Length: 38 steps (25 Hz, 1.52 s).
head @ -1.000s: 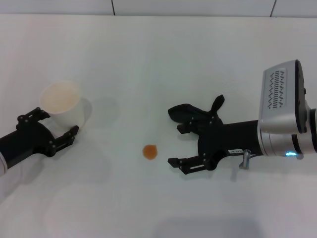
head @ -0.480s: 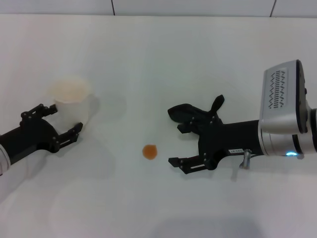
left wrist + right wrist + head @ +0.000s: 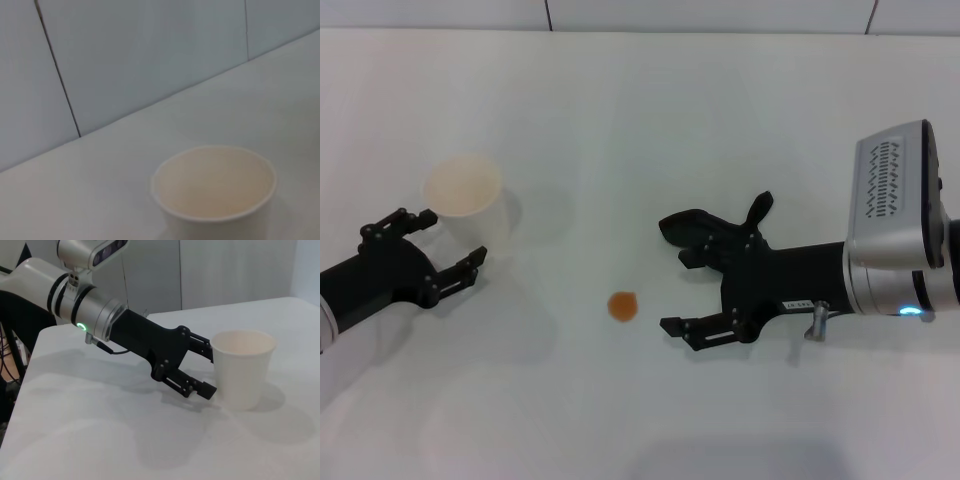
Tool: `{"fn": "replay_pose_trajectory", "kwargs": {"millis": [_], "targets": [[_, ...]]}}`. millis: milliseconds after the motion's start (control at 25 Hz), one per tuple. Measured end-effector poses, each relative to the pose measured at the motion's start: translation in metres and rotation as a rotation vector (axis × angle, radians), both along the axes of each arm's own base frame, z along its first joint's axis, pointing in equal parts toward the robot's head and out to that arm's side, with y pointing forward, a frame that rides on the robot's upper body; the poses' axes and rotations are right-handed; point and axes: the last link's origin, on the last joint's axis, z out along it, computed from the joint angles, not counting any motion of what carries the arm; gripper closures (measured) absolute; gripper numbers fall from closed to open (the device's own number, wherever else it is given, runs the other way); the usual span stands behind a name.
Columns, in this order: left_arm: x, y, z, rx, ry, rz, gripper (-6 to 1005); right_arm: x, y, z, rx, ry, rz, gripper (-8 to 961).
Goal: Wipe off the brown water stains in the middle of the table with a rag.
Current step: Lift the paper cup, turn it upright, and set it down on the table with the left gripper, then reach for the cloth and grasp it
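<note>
The brown water stain (image 3: 622, 306) is a small round orange-brown spot in the middle of the white table (image 3: 640, 120). My right gripper (image 3: 666, 276) is open and empty, lying just right of the stain with its fingers pointing at it. My left gripper (image 3: 451, 239) is open at the left, just short of a pale cup (image 3: 465, 196) that stands upright on the table. The right wrist view shows the left gripper (image 3: 201, 369) next to that cup (image 3: 243, 367). The black rag is on the table, partly hidden by my right gripper.
The cup also fills the left wrist view (image 3: 215, 190), with a grey panelled wall (image 3: 125, 55) behind the table's far edge. A grey wall strip (image 3: 640, 14) runs along the table's far edge in the head view.
The cup went from tilted in my left gripper to standing upright on the table. The left gripper let go and moved a little to the right. The right arm has not moved.
</note>
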Motion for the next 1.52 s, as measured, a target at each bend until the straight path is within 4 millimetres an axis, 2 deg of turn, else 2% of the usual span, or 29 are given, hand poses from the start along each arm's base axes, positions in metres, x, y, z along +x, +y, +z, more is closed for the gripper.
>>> {"fn": "replay_pose_trajectory", "kwargs": {"millis": [200, 480, 600, 800, 1080, 1280, 1520], "targets": [[-0.004, -0.006, 0.002, 0.004, -0.011, 0.01, 218, 0.002, -0.001, 0.0, -0.002, -0.001, -0.007, 121], [-0.006, -0.031, 0.016, 0.027, -0.038, -0.019, 220, 0.001, -0.002, 0.0, -0.005, 0.01, -0.01, 121], [-0.001, -0.042, 0.031, 0.077, -0.1, -0.065, 221, 0.0, -0.002, 0.0, -0.006, 0.023, -0.015, 121], [0.006, -0.056, 0.071, 0.22, -0.194, -0.189, 222, -0.001, -0.003, 0.001, -0.016, 0.045, -0.028, 121], [0.005, -0.059, 0.115, 0.378, -0.264, -0.261, 229, -0.011, -0.004, 0.009, -0.038, 0.131, -0.043, 121], [0.013, -0.056, 0.123, 0.366, -0.285, -0.309, 228, -0.015, -0.006, 0.012, -0.059, 0.156, -0.044, 121], [0.019, -0.049, 0.12, 0.246, -0.327, -0.3, 227, -0.015, -0.005, 0.014, -0.059, 0.162, -0.052, 121]]}}
